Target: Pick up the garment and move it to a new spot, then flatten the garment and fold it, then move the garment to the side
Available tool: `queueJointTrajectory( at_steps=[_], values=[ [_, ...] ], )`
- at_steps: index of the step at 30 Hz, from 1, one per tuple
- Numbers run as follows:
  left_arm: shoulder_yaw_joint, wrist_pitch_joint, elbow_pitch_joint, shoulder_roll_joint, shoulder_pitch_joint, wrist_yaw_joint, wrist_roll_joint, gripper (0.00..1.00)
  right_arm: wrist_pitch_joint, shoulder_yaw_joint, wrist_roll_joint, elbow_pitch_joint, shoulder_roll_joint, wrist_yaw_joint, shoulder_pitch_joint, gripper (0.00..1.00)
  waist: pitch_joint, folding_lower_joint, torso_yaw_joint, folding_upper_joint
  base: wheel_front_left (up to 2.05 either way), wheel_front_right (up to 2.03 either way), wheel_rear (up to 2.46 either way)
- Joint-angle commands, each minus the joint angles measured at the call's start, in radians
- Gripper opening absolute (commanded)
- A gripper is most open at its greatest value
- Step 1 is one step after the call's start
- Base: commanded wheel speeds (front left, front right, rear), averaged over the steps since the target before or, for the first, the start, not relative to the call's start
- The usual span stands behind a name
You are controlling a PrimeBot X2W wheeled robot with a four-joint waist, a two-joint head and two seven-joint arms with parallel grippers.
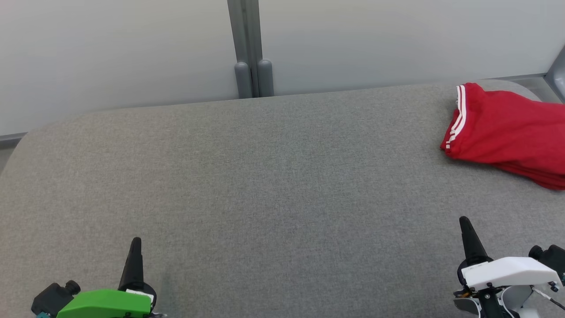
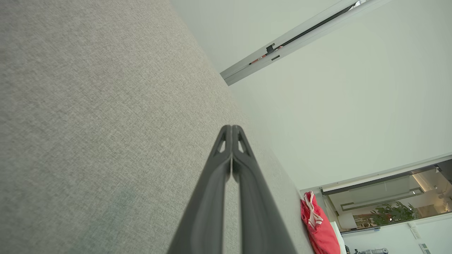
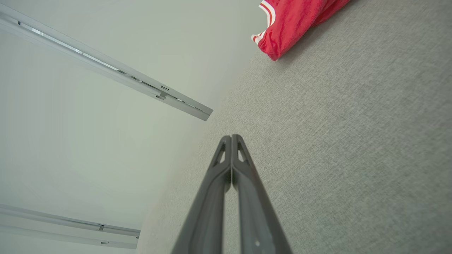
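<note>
A red garment [image 1: 507, 132] with white stripes lies folded at the far right of the grey fabric surface [image 1: 265, 176], partly cut off by the right edge of the head view. It also appears as the red garment [image 2: 319, 227] low in the left wrist view and the red garment [image 3: 293, 21] at the top of the right wrist view. My left gripper [image 1: 134, 243] rests at the lower left, shut and empty, its fingertips together [image 2: 232, 127]. My right gripper [image 1: 463, 221] sits at the lower right, also shut on nothing [image 3: 231, 137], well short of the garment.
A pale wall with a grey vertical post [image 1: 251, 48] runs behind the surface's far edge. The surface's rounded left corner [image 1: 26, 137] drops off at the left. A metal rail [image 3: 106, 67] crosses the wall in the right wrist view.
</note>
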Motion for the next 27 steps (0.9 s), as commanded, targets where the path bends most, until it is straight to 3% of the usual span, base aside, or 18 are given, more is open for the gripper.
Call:
queueJointTrajectory(
  at_steps=[1, 27],
  values=[
    [0.009, 0.007, -0.012, 0.010, -0.028, -0.002, -0.030, 0.00, 0.007, -0.005, 0.034, -0.006, -0.006, 0.000, -0.026, 0.00, 0.000, 0.0000, 0.001, 0.0000, 0.00, 0.00, 0.00],
    [0.049, 0.076, -0.018, 0.009, -0.078, -0.002, -0.259, 0.00, 0.073, -0.014, 0.315, 0.001, -0.007, 0.000, -0.066, 0.00, 0.008, 0.0000, 0.011, 0.0000, 0.00, 0.00, 0.00]
  ],
)
